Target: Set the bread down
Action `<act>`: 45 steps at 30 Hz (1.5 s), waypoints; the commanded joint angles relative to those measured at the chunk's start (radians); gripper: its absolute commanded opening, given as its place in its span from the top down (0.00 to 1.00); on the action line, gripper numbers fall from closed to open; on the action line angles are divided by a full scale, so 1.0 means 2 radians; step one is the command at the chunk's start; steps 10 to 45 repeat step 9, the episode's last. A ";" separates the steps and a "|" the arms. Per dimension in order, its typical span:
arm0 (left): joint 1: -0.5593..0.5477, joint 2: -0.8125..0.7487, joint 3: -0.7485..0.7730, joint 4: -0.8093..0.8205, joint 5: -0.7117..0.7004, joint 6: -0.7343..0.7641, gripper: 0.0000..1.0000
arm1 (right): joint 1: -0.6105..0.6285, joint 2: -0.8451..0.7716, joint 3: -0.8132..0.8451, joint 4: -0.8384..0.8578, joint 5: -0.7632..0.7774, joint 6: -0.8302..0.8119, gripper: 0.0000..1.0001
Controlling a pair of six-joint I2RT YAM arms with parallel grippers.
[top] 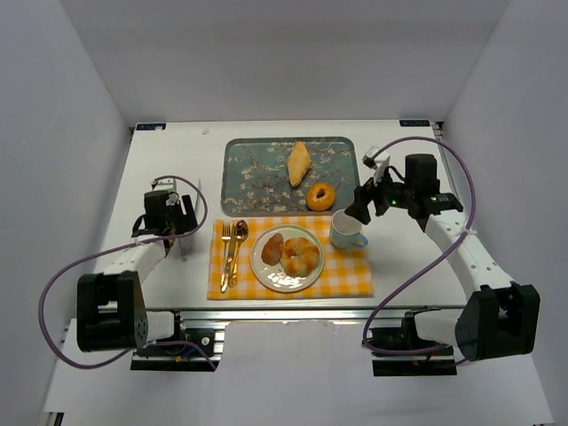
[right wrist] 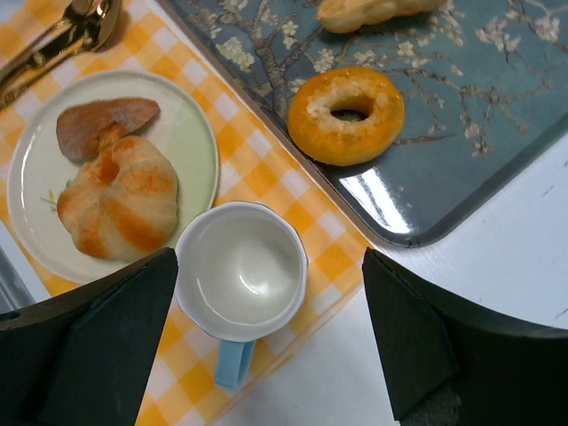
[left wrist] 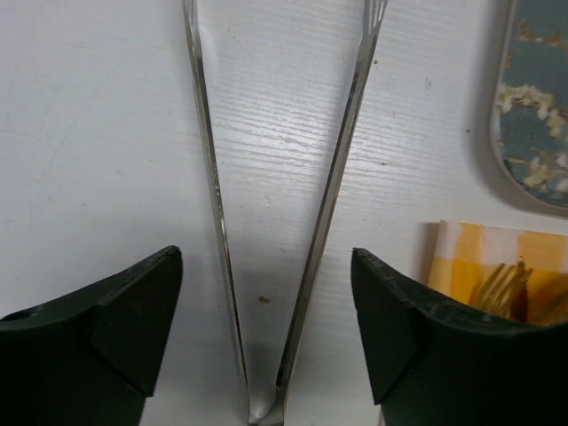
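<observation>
A white plate on the yellow checked cloth holds a round roll and a brown bread piece; both also show in the right wrist view, the roll and the brown piece. A patterned tray holds a long pastry and a bagel, which also shows in the right wrist view. My right gripper is open and empty above the white cup. My left gripper is open over metal tongs on the table.
A gold fork and spoon lie on the cloth's left side. The cup with a blue handle stands right of the plate. White walls enclose the table on three sides.
</observation>
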 commanded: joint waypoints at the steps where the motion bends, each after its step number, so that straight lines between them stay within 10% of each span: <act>1: 0.004 -0.067 0.009 -0.039 0.002 -0.026 0.11 | -0.004 -0.002 0.029 0.016 0.044 0.086 0.11; 9: 0.004 -0.226 0.014 -0.136 0.070 -0.062 0.02 | -0.004 0.004 0.057 0.025 0.085 0.116 0.11; 45: 0.004 -0.226 0.014 -0.136 0.070 -0.062 0.02 | -0.004 0.004 0.057 0.025 0.085 0.116 0.11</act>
